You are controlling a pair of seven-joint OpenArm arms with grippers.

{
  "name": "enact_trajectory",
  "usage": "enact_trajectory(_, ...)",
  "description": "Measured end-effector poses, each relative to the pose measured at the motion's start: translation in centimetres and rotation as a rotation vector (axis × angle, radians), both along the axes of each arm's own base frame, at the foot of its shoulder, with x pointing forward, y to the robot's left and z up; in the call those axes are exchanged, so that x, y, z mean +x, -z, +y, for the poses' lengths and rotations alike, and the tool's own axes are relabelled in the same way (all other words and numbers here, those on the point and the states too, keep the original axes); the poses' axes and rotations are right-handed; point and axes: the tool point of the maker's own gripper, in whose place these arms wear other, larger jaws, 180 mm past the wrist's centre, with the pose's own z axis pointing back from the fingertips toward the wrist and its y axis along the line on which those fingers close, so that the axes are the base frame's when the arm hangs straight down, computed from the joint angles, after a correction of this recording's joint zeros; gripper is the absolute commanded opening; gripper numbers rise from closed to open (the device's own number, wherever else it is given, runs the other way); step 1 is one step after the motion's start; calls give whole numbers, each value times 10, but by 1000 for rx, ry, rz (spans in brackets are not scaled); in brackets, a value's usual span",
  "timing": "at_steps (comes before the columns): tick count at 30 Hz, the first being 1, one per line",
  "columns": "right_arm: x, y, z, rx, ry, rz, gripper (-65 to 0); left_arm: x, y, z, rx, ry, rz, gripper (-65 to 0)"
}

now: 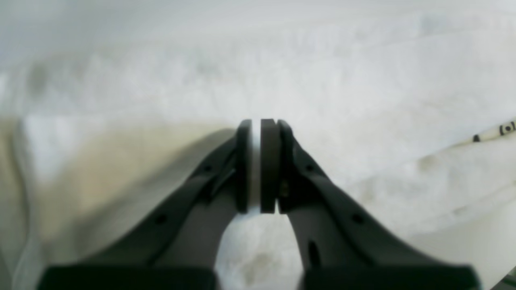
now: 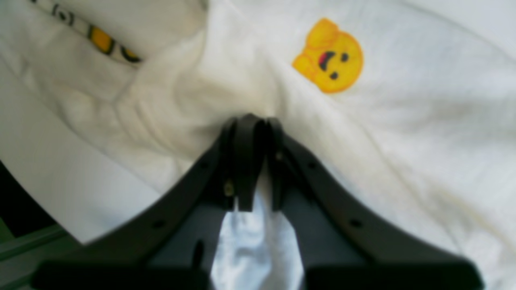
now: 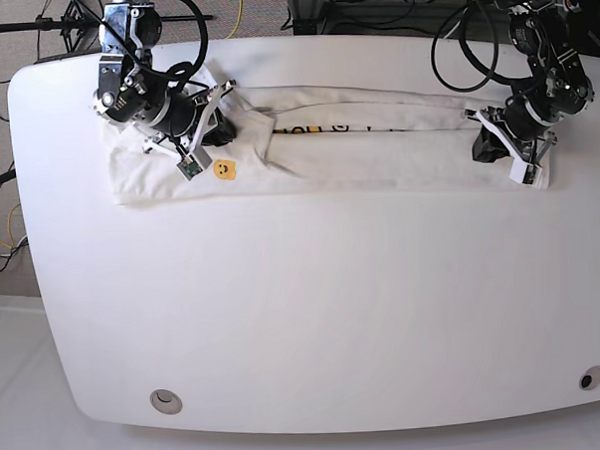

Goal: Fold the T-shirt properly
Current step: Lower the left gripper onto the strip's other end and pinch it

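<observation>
At the far left of the white rounded table [image 3: 314, 314], seen from the base view, the right gripper [image 3: 213, 126] is being held above the white short-sleeved cotton T-shirt [image 3: 377, 160], and its jaws are being held together on a pinch of the cloth. In the right wrist view a bunch of white fabric is being squeezed between the black pads [image 2: 245, 161] of that gripper [image 2: 254, 121], with wrinkles being drawn toward the pinch. Just to the right of the pinch, the small yellow smiley print [image 2: 329, 56] is being shown face up on the plain white side; in the base view it is lying near the left end of the shirt [image 3: 224, 170].

The shirt is being laid as a long narrow band across the far part of the table, from the left arm's side to the right. A lengthwise fold is judged to be already made, since a strip of printed edge [image 3: 311, 129] is being exposed only along the seam in the middle. The crosswise folds are judged to be left to do.

At the far right, the left gripper [image 3: 508, 146] is being held at the band's right end. In the left wrist view its jaws [image 1: 258, 121] are being kept almost together, with nothing being clamped between the pads [image 1: 269, 165].
</observation>
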Motion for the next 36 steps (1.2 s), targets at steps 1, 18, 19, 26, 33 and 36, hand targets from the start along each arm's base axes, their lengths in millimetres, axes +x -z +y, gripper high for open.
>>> enact_trajectory(1,0,1,0,1,1,3,-598,0,0,1,5,0,2,-557)
enact_trajectory(18,5,1,-10,-65,9,-32,-598,-26,3,17,43,-12,14,-640)
enact_trajectory(19,5,1,-9,-61,11,-35,-598,-28,5,17,42,-13,21,-640)
enact_trajectory(26,4,2,-11,-50,2,-28,-606,-24,8,16,31,-15,20,-645)
enact_trajectory(33,4,2,-11,-49,-5,-20,-604,-19,9,18,17,-34,4,-648)
enact_trajectory(36,4,2,-11,-46,1,-21,-603,-16,5,27,49,-52,1,-649)
